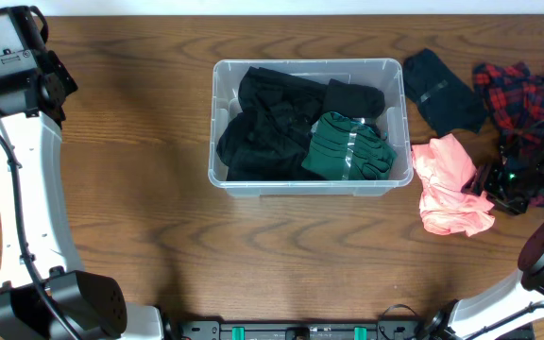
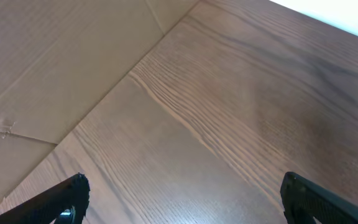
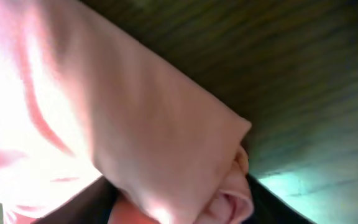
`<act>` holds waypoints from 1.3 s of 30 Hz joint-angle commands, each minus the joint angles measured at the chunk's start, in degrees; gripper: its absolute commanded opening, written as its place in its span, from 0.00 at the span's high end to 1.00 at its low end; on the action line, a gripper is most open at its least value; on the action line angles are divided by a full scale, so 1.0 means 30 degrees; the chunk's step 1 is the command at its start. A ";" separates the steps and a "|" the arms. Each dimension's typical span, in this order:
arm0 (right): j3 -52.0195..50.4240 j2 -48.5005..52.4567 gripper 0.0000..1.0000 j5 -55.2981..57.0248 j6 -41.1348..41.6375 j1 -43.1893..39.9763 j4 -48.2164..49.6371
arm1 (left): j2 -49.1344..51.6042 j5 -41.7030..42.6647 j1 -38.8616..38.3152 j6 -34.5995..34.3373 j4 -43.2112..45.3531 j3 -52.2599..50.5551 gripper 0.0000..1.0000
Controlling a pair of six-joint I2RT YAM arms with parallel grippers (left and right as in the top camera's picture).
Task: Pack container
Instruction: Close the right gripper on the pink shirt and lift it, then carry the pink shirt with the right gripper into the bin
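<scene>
The clear plastic container (image 1: 217, 123) stands mid-table, holding black garments (image 1: 267, 118) and a folded green garment (image 1: 348, 146). A pink garment (image 1: 447, 184) lies on the table right of it and fills the right wrist view (image 3: 135, 112). My right gripper (image 1: 489, 179) is at the pink garment's right edge. Its dark fingers (image 3: 179, 208) have the bunched pink cloth between them and are closing. My left gripper (image 2: 182, 199) is open and empty above bare wood at the far left, well away from the container.
A dark navy garment (image 1: 440, 90) and a red plaid garment (image 1: 527, 94) lie at the back right. The left arm (image 1: 12, 57) stands at the table's front left corner. Brown cardboard (image 2: 55, 62) lies beyond the table edge.
</scene>
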 commanded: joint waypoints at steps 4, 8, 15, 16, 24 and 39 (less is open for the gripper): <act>-0.0517 0.0962 0.60 -0.0211 0.0015 -0.0029 0.0109 | 0.0022 -0.0313 0.0044 0.0117 -0.0036 -0.0015 0.02; -0.0291 0.0692 0.85 -0.1144 0.0015 -0.0073 0.0029 | 0.0022 -0.0313 0.0044 0.0117 -0.0036 -0.0015 0.02; 0.1974 -0.1508 0.99 -0.3548 0.0029 -0.0175 -0.1421 | 0.0022 -0.0313 0.0044 0.0117 -0.0036 -0.0015 0.02; 0.2273 -0.1931 0.99 -0.3796 0.0029 -0.0175 -0.1566 | 0.0022 -0.0313 0.0044 0.0117 -0.0036 -0.0015 0.02; 0.3271 -0.6200 0.99 -0.5144 0.1464 -0.0138 -0.1297 | 0.0022 -0.0313 0.0044 0.0117 -0.0036 -0.0015 0.02; 0.3271 -1.0950 0.99 -0.7082 0.6972 0.5770 0.4801 | 0.0022 -0.0313 0.0044 0.0117 -0.0036 -0.0015 0.02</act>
